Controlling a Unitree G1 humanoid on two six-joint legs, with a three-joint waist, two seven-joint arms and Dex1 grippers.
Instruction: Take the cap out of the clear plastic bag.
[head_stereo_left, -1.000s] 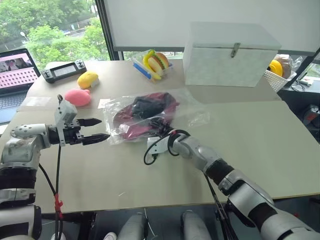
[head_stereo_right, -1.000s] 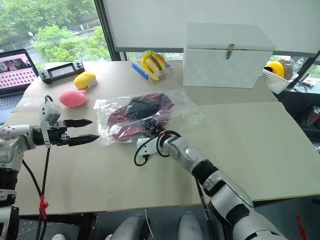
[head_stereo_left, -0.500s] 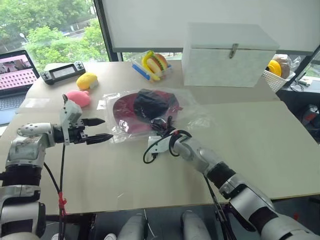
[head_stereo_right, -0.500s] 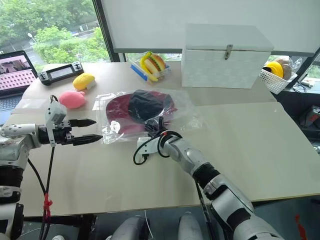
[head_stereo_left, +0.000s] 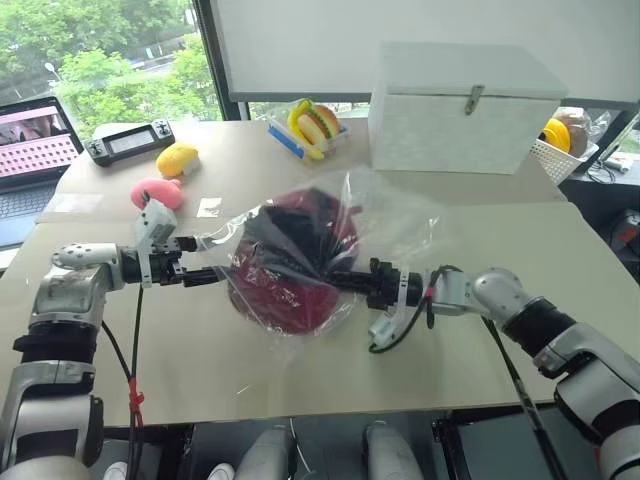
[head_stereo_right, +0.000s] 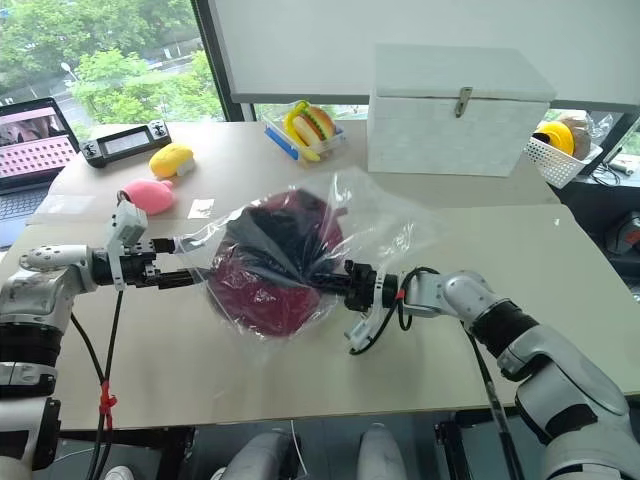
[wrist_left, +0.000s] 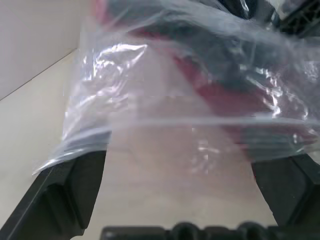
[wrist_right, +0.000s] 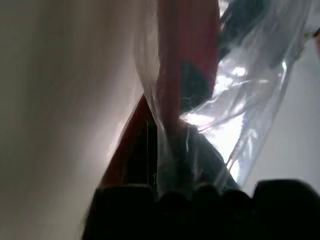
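Inside, the cap (head_stereo_left: 290, 270) shows red — black lining — through crinkled film.

An office or lab room is showing here: a laptop (head_stereo_left: 35, 150) and handheld controller (head_stereo_left: 128, 142) are sitting left of the white lidded box (head_stereo_left: 460, 108) on a pale surface (head_stereo_left: 560, 290), with windows behind overlooking trees.

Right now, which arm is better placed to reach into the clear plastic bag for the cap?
Probably the left. The left gripper is open at the clear plastic bag's left edge. The right gripper is shut on the bag and holds it up with the cap inside.
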